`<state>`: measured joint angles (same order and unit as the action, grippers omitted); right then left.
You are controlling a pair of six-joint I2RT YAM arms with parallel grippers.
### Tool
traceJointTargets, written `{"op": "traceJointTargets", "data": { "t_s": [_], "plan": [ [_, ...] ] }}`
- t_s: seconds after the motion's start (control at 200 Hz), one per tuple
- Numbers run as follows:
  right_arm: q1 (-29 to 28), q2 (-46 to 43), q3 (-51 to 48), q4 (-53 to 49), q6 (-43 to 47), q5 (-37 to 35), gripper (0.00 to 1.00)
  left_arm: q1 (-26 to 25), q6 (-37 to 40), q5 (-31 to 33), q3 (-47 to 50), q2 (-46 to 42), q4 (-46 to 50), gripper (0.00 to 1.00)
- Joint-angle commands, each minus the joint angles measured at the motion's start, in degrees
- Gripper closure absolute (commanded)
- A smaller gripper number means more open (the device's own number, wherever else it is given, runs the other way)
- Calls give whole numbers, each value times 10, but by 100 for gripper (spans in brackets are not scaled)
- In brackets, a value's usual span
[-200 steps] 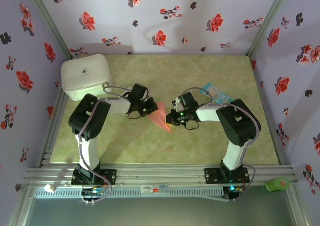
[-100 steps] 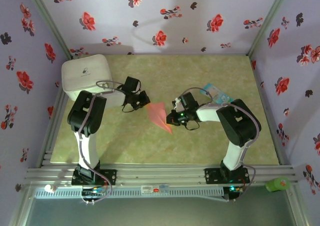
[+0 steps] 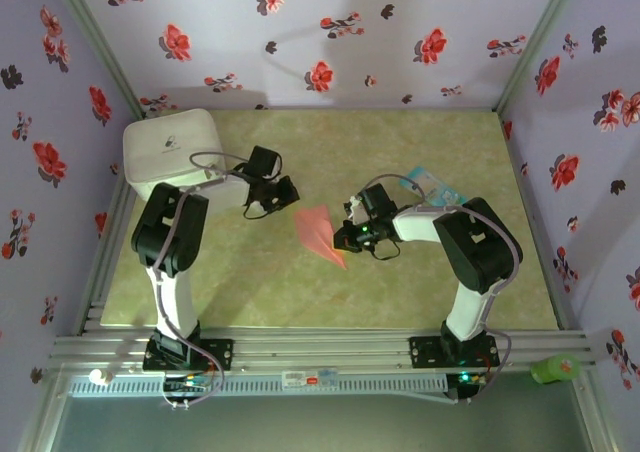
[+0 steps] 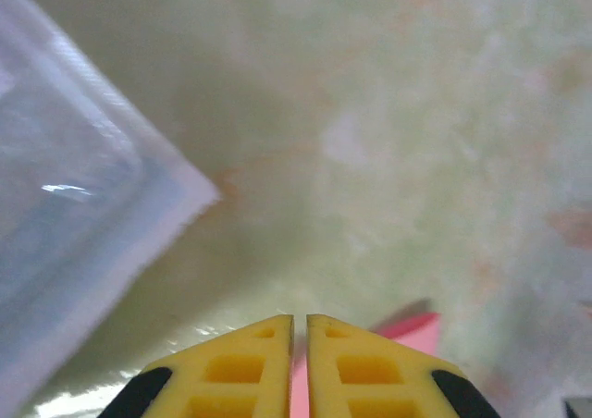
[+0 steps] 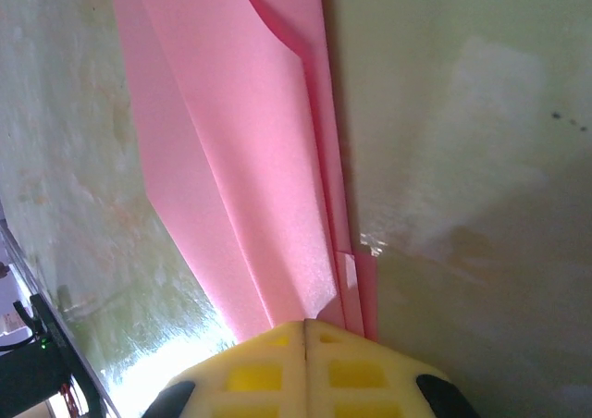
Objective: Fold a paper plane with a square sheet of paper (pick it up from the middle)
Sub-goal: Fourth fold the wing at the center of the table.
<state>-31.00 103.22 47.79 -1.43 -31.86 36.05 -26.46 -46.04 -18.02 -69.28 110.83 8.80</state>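
My table point(image 3: 400, 292) was a pale green, marbled surface. A white box point(image 3: 172, 152) sat in its far left corner. Near the middle lay the salmon-pink paper plane point(image 3: 318, 230), folded in long overlapping layers and tapering to a tip that pointed toward the near edge. A teal-and-white packet point(image 3: 432, 184) lay in the right half, closer to the far edge than the plane. In the left half lay a pale translucent packet point(image 4: 65, 205), one corner turned toward the plane but apart from it.
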Motion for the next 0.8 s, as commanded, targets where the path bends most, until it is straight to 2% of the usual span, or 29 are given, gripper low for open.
{"op": "traceJointTargets", "data": {
  "t_s": [0.0, 0.23, 0.47, 0.79],
  "plan": [
    [3, 31, -15, -94, 12, -42, 100, -31, 20, -14, 13, -45, -3, 87],
    [3, 29, -18, -89, 7, -47, 100, -72, -24, -71, 80, -43, -125, 88],
    [3, 25, -18, -84, 0, -41, 100, -65, -53, -81, 130, 1, -208, 88],
    [3, -7, -5, -42, -39, -1, 94, -48, -53, -66, 159, 19, -189, 89]
  ]
}}
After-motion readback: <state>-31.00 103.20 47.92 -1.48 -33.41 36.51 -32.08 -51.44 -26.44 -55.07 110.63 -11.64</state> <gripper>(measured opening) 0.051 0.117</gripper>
